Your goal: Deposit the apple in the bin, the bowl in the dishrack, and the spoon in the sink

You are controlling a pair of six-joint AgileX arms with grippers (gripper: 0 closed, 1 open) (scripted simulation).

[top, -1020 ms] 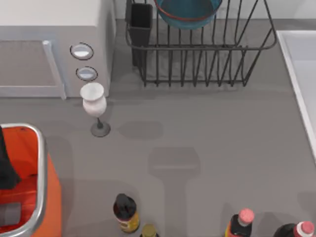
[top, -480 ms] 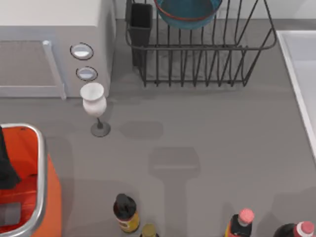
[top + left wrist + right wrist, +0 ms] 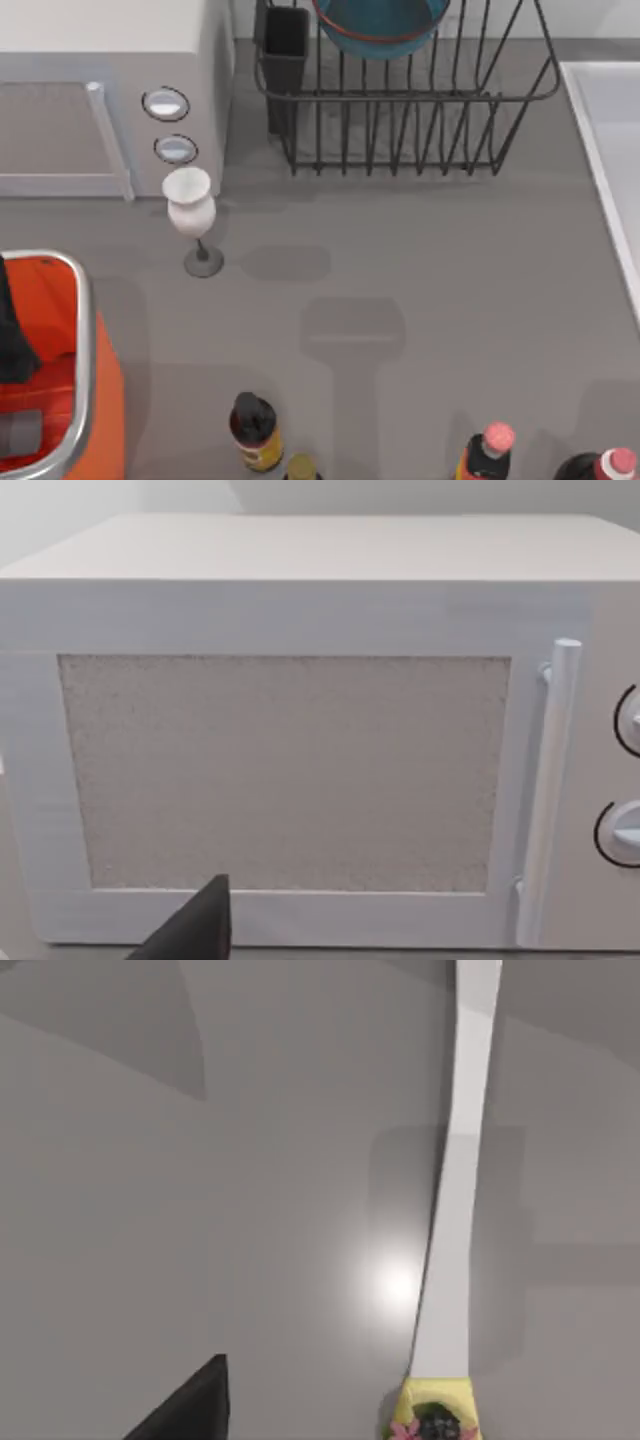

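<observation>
Comparing with a second ago, nothing has shifted: bowl (image 3: 380,25) sits in the dishrack (image 3: 400,130), and left arm (image 3: 12,340) hangs over the bin (image 3: 85,330). Spoon (image 3: 455,1210) lies on the grey tabletop below right gripper (image 3: 195,1405), not in the sink, so the task is not yet done. Cannot tell the grip state of left gripper (image 3: 195,930) or right.

A white microwave (image 3: 100,90) sits beside a white goblet (image 3: 190,210). Bottles (image 3: 256,432) stand along the grey surface (image 3: 400,300).

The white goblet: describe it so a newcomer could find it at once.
Start at the white microwave on the table's left. Just in front of its two round dials stands the white goblet, upright on a thin stem and grey foot. Unlike the dark bottles nearer the front edge, it is plain white and capless.
</observation>
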